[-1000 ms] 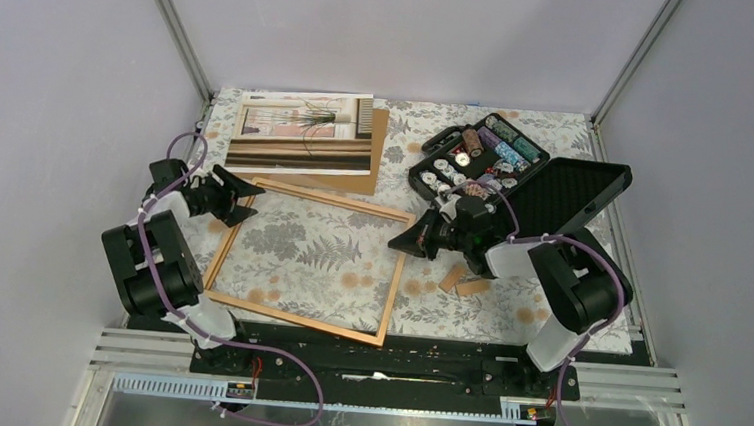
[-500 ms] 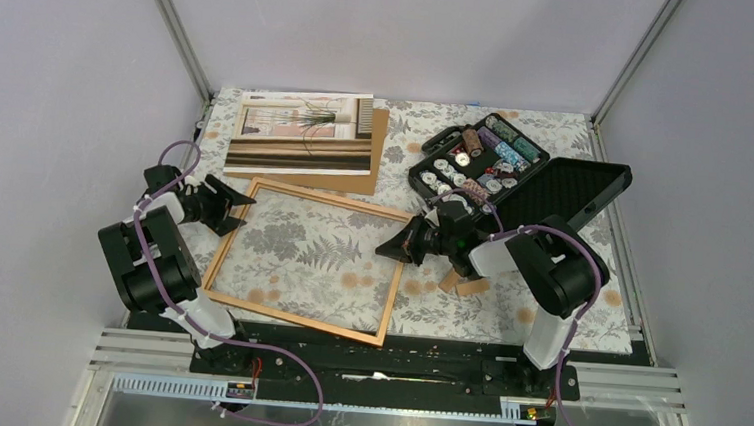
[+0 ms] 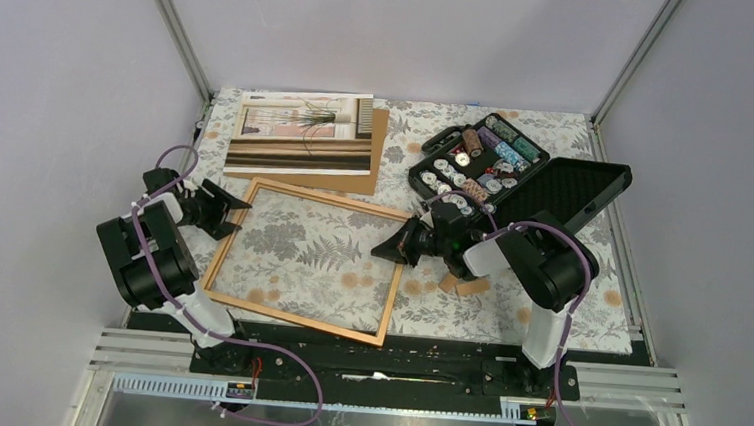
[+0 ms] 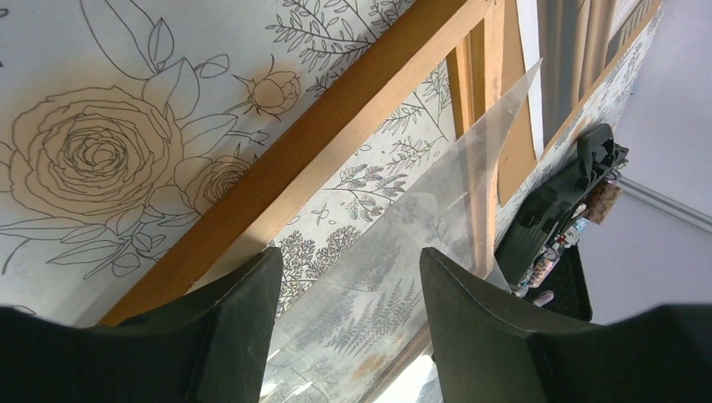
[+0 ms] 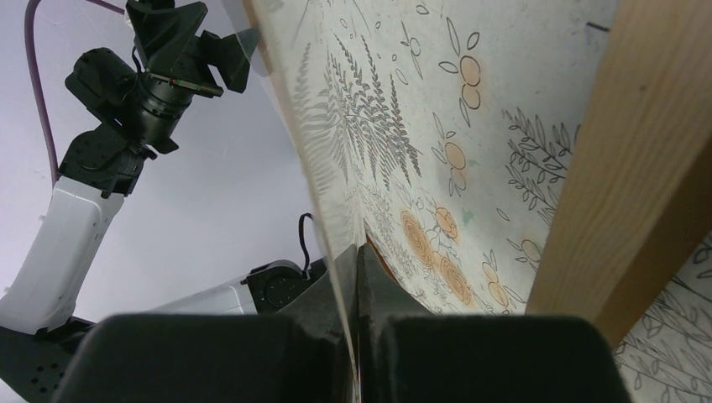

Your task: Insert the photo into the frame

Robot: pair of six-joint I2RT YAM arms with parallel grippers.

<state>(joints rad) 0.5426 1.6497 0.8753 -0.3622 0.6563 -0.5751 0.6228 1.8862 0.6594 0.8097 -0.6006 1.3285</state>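
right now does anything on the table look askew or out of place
Yes: a clear sheet is out of the frame, held tilted over it, pinched at one edge by the right gripper while the left gripper stands open at the far side. The frame itself lies skewed on the table.

Right gripper, carrying the clear sheet in its pinch, has shifted slightly left and nearer at the right rail of the frame. Right arm elbow has drawn in leftward. Left gripper has backed off slightly left.
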